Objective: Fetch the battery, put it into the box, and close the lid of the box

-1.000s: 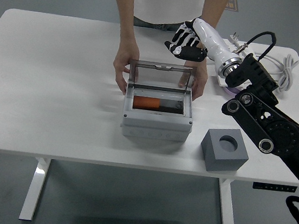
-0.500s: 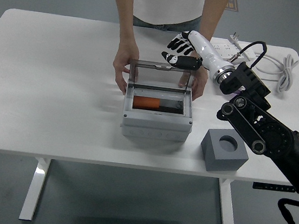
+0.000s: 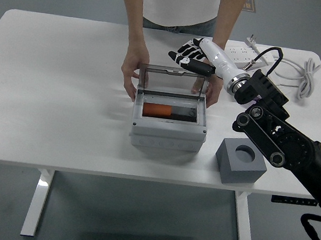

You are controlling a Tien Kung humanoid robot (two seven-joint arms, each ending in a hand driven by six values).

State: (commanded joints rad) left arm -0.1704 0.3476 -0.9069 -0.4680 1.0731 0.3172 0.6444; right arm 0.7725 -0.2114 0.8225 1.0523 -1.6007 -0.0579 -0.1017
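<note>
Now the right hand (image 3: 190,58) is hovering just behind the top edge of the clear lid (image 3: 171,79), fingers loosely spread and holding nothing. Left arm isn't in view. The orange battery (image 3: 159,110) is lying inside the grey box (image 3: 169,121), toward its left side, so the step in hand looks like closing the lid.

To do it well, imo: bring the fingertips onto the lid's back face near the top rim, centred btw. the two sides, then push forward and down in an arc about the hinge at the box's rear, not straight down. A person at the table's far edge is steadying the box with both hands, one hand (image 3: 132,70) at the left rear, the other hand (image 3: 213,85) at the right rear (so the robot's fingers should keep clear of those).

Materials: lid is smoky transparent plastic, flat and rectangular, standing upright. Box is matte grey plastic w/ squared corners. Battery is a smooth cylinder. Near the table's front right edge a grey cube block (image 3: 240,160) w/ a round hole on top is sitting. A white power strip and cable (image 3: 295,69) are lying at the far right corner of the white table (image 3: 50,112).
</note>
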